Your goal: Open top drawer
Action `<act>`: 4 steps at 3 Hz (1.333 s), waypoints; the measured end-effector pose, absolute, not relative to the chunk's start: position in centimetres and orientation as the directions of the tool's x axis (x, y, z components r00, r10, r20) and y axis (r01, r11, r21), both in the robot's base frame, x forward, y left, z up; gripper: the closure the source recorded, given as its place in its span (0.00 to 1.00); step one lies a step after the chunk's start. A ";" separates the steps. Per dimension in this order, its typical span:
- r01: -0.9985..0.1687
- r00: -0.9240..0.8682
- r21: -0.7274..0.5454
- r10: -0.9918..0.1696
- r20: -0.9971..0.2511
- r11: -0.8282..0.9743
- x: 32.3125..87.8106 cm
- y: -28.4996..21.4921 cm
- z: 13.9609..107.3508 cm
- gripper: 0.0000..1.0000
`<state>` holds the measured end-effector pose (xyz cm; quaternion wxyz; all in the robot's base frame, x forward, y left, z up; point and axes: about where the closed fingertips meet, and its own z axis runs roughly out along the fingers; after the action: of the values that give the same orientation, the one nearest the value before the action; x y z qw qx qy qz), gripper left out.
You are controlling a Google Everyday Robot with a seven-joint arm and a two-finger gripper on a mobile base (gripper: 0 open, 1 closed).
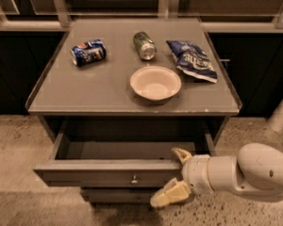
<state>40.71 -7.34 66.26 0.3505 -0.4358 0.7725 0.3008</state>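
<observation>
The top drawer (94,172) is the wide grey-brown front under the table top, with a small round metal knob (134,178) at its centre. It stands pulled out, and its plain grey inside (127,149) shows. My gripper (175,175) is at the right part of the drawer front. Its fingers are spread over the front panel. The upper finger (181,154) reaches over the top edge into the drawer, and the lower finger (169,195) lies in front of and below the panel. My white arm (245,173) comes in from the right.
On the grey table top (99,91) lie a blue soda can (88,52), a green can (145,45), a blue chip bag (192,60) and a white bowl (155,83). A narrower drawer front (118,195) sits below. A white post (280,112) stands at the right. The floor is speckled.
</observation>
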 end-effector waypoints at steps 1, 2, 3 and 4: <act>-0.864 -0.410 0.181 -0.449 -0.794 0.469 37.4 -8.1 66.9 0.00; -0.864 -0.410 0.181 -0.449 -0.794 0.469 37.4 -8.1 66.9 0.00; -0.872 -0.382 0.163 -0.433 -0.816 0.462 38.2 -8.4 67.5 0.00; -0.867 -0.306 0.056 -0.440 -0.845 0.495 39.5 -9.2 70.6 0.00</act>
<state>39.53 -9.20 70.59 0.4053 -0.4277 0.7638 0.2635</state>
